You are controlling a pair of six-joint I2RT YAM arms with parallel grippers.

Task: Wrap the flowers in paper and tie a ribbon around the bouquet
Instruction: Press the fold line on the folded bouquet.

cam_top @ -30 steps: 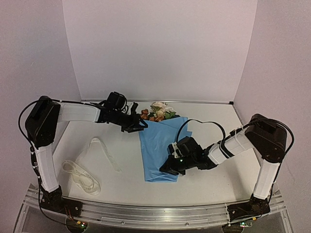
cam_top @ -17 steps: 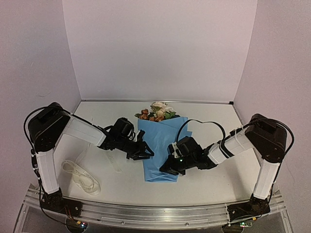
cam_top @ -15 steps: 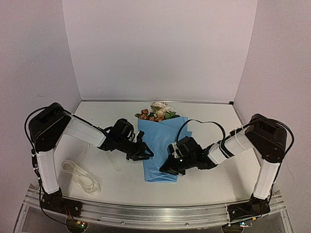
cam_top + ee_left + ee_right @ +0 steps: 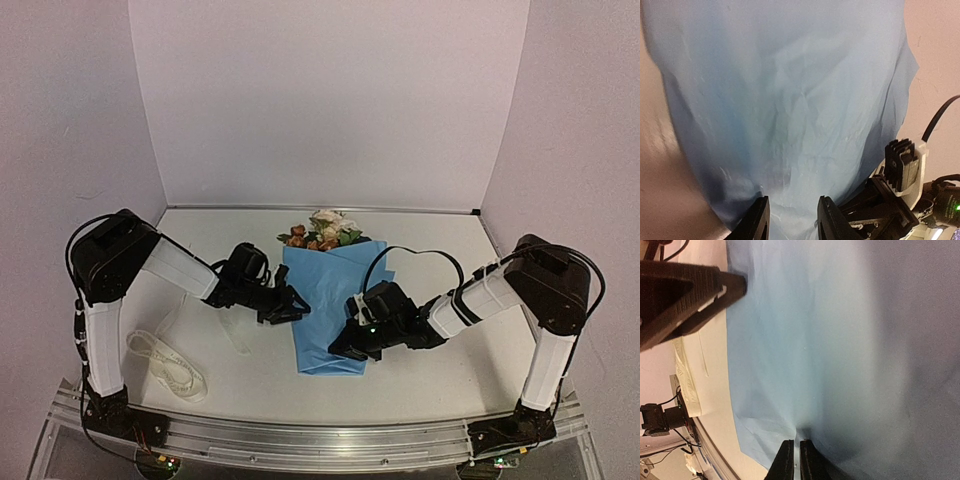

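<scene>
The white, matte surface (image 4: 430, 380) carries everything, boxed in by pale, plain walls. On it, near the middle, lies the paper (image 4: 325, 300), a light-blue sheet folded into a long, roughly tapering wedge, wide at the far end and narrower toward the near edge. Up close it is thin and soft, with fine creases and shallow wrinkles across its face. The ribbon (image 4: 165, 365) lies well apart from it on the near left, a narrow, floppy cream band with a woven-looking texture, bunched in flat loops, one strand trailing away toward the far side. The flowers (image 4: 322, 232) poke out from the paper's far end as a small, ruffled cluster of cream, peach and rust-brown blooms with green leaves; their stems are hidden under the sheet. The left pincer (image 4: 293, 305), black and angular, sits at the paper's left edge with its fingers partly apart, blue sheet showing in the gap and nothing visibly clamped. The right pincer (image 4: 338, 352) rests low on the near right part of the paper, its thin dark fingers nearly together, nipping a small pucker of the sheet between the tips.
</scene>
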